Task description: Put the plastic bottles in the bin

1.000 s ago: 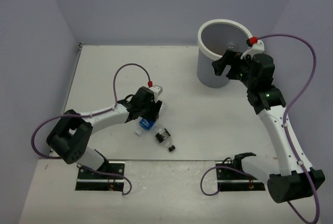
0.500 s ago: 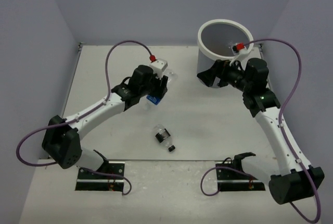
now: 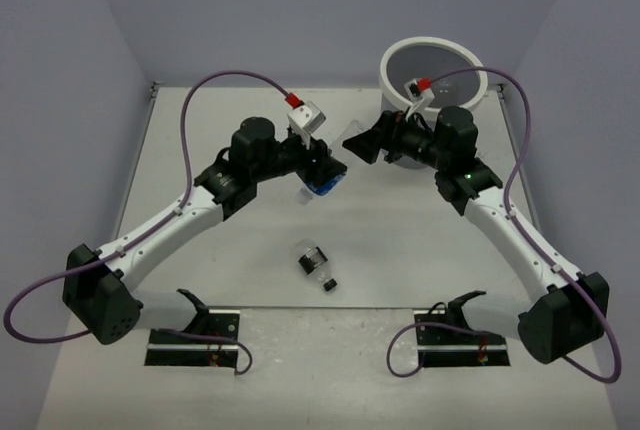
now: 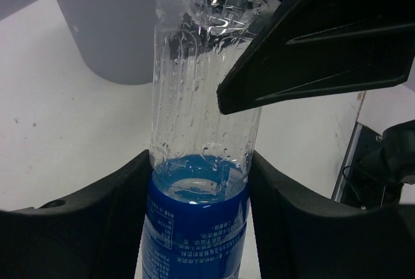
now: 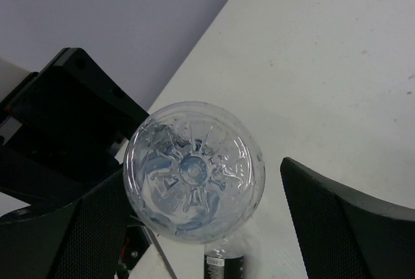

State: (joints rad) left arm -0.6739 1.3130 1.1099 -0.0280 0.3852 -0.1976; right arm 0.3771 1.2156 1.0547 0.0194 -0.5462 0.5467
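Nearest the arm bases, a small dark-labelled bottle is lying on its side on the white table, black cap pointing to the near edge, well apart from both arms. Further in, at table ctr, the left gripper is holding a clear bottle w/ blue label up off the table, fingers pinching it at the label and its base sticking out toward the right arm. The right gripper is meeting it head-on, fingers spread wide either side of the base; can't tell if they're touching it. Behind that, at the far right, the round grey bin is standing upright, just behind the right gripper.
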